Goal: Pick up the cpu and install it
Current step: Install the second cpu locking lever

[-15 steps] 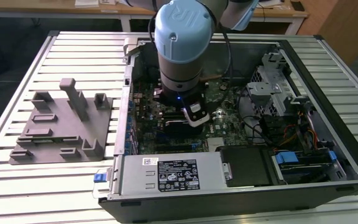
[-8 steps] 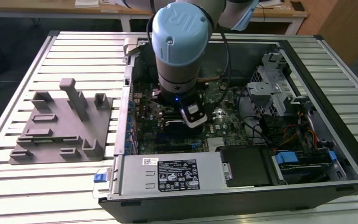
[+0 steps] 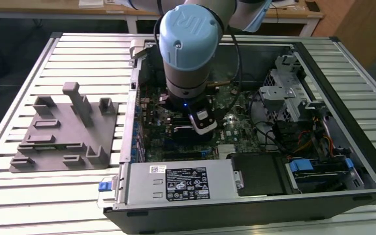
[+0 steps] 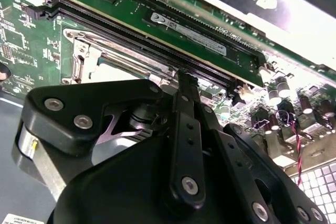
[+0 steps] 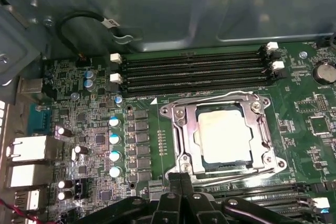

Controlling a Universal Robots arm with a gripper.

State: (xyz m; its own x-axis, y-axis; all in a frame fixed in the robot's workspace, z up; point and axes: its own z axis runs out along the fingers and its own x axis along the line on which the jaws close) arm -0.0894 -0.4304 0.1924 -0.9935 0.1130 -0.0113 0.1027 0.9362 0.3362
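- In the first wrist view the cpu (image 5: 223,136) lies flat in its socket on the green motherboard (image 5: 94,140), pale top up, inside a metal frame (image 5: 178,129).
- It is square, so no side is longer.
- The exterior view shows the arm (image 3: 188,54) reaching down into the open computer case (image 3: 344,147), with a grey fixture (image 3: 60,129) on the tabletop (image 3: 18,191) at that view's left.
- The end effector (image 5: 181,178) has its fingers (image 4: 185,129) pressed together, holding nothing, just beside the socket.

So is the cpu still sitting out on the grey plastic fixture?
No. In the first wrist view the cpu lies inside the metal socket frame on the motherboard.
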